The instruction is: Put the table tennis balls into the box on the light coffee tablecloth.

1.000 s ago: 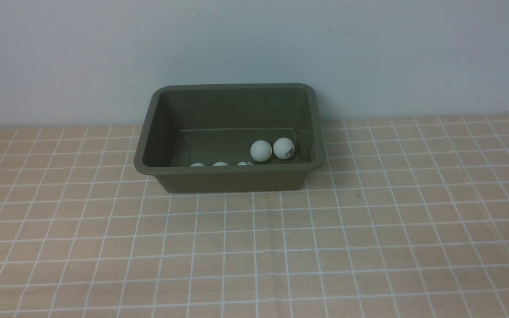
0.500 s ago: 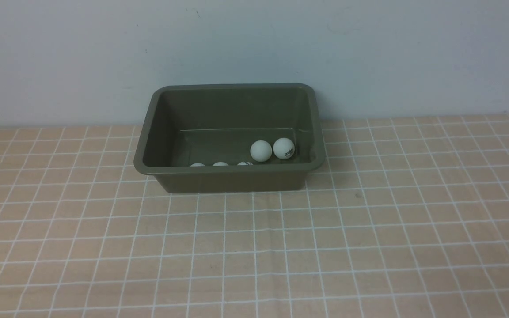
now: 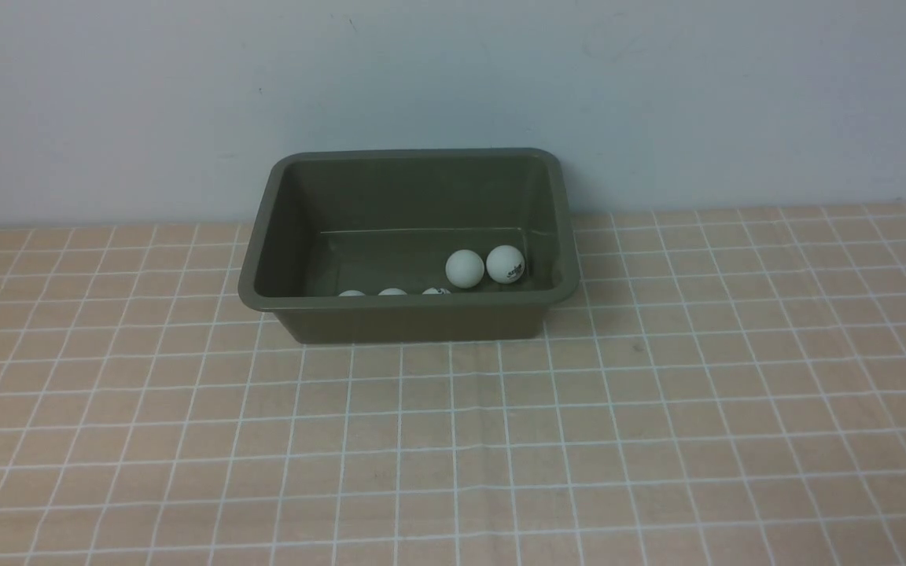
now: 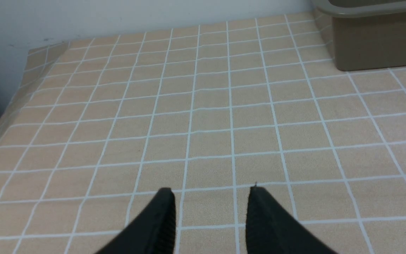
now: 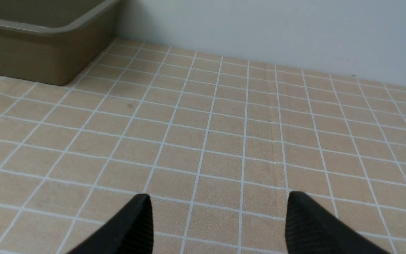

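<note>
all five balls [image 3: 465, 268] in box [image 3: 409, 314], both tools [image 4: 210, 208] [image 5: 219, 215] apart and empty, just park clear of rim

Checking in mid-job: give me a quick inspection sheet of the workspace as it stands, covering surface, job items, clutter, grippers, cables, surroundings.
Surface: light coffee tablecloth lies flat with faint creases; no balls on it in any view.
Job's things: box stands upright by the wall. Five table tennis balls inside: two in full view toward its right side, three partly hidden behind the near wall.
Clutter: nothing seen.
Grippers: left gripper open, holding nothing, above bare cloth; right gripper open wider, holding nothing, also above bare cloth.
Cables: nothing seen.
Surroundings: plain pale wall behind the box; the cloth's edge drops off in the left wrist view.
</note>
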